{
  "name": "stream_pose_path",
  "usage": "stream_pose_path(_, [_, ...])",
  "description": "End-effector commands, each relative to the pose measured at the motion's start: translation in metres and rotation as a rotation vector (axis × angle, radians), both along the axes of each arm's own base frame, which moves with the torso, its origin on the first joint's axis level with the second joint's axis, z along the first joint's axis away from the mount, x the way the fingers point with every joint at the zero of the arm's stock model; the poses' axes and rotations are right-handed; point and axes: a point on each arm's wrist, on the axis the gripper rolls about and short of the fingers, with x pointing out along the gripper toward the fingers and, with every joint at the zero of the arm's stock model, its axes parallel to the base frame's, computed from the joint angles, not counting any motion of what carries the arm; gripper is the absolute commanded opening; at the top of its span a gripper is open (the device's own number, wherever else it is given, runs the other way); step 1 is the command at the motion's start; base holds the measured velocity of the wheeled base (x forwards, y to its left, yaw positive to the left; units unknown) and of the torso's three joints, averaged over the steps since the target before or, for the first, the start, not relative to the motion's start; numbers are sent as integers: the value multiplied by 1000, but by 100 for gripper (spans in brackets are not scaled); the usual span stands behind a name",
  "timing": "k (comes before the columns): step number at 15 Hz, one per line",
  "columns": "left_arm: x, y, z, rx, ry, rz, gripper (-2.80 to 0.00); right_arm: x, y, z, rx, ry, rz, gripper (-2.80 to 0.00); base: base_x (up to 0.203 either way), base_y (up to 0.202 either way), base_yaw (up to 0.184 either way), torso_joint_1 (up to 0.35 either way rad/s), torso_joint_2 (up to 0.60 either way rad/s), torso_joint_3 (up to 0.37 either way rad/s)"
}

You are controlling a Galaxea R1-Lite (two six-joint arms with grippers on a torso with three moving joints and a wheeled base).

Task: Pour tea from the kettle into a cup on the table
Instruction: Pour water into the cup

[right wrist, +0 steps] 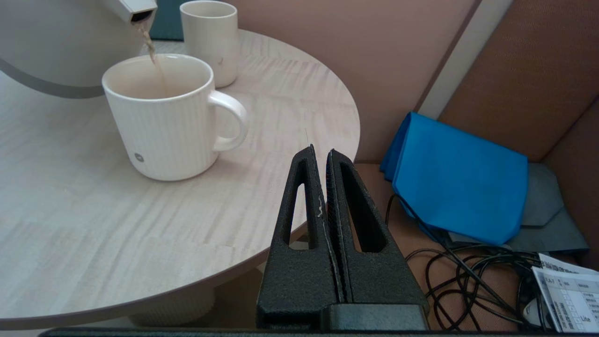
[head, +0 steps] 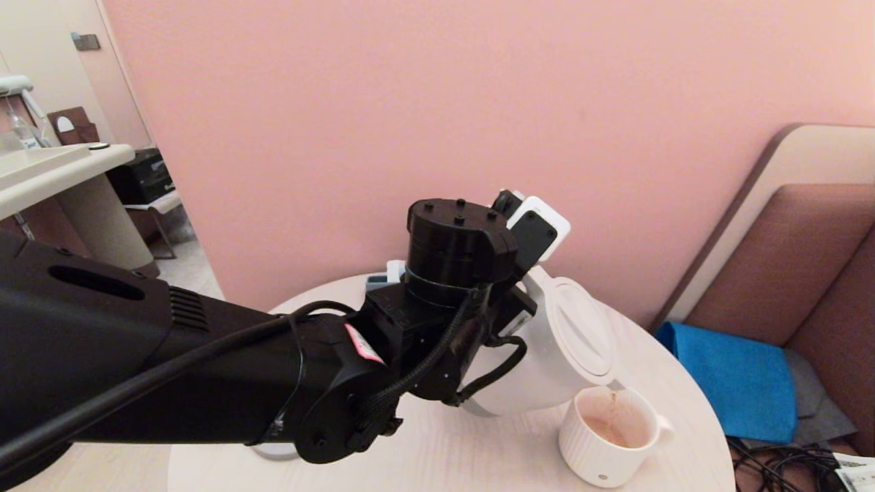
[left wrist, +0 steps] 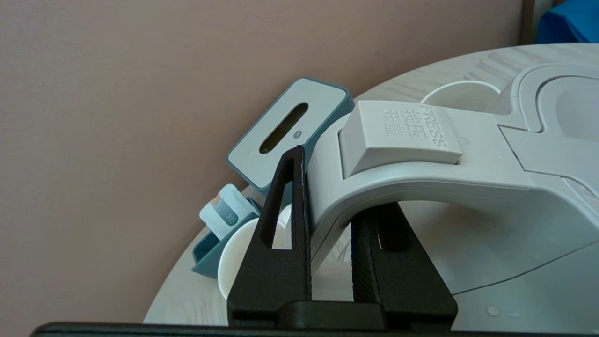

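The white kettle [head: 571, 345] hangs tilted over the table [head: 478, 451], spout down above the ribbed white cup [head: 605, 447]. A thin stream of reddish-brown tea [right wrist: 149, 47] runs from the spout into the cup [right wrist: 159, 126], and a shallow pool of tea [head: 605, 430] lies inside. My left gripper [left wrist: 334, 187] is shut on the kettle's loop handle [left wrist: 421, 173], one finger outside the loop and one inside. My right gripper [right wrist: 320, 152] is shut and empty, off the table's right edge, apart from the cup.
A slim white cup [right wrist: 210, 37] stands behind the ribbed cup. A teal box [left wrist: 290, 131], a teal tray with a sachet [left wrist: 224, 215] and another white cup [left wrist: 238, 262] sit at the table's back. A blue cloth [head: 731, 376] and cables [head: 786, 465] lie on the seat at right.
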Motion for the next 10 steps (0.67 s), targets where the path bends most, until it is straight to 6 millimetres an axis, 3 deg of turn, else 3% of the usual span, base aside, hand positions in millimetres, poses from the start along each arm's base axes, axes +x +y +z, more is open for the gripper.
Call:
stream_pose_path(1, [1, -1, -1, 5, 0, 3, -280, 0, 0, 0, 0, 0, 1, -280, 0, 0, 0, 0, 0, 0])
stream_pose_path(10, [3, -3, -1, 15, -13, 2, -280, 0, 0, 0, 0, -1, 1, -280, 0, 0, 0, 0, 0, 0])
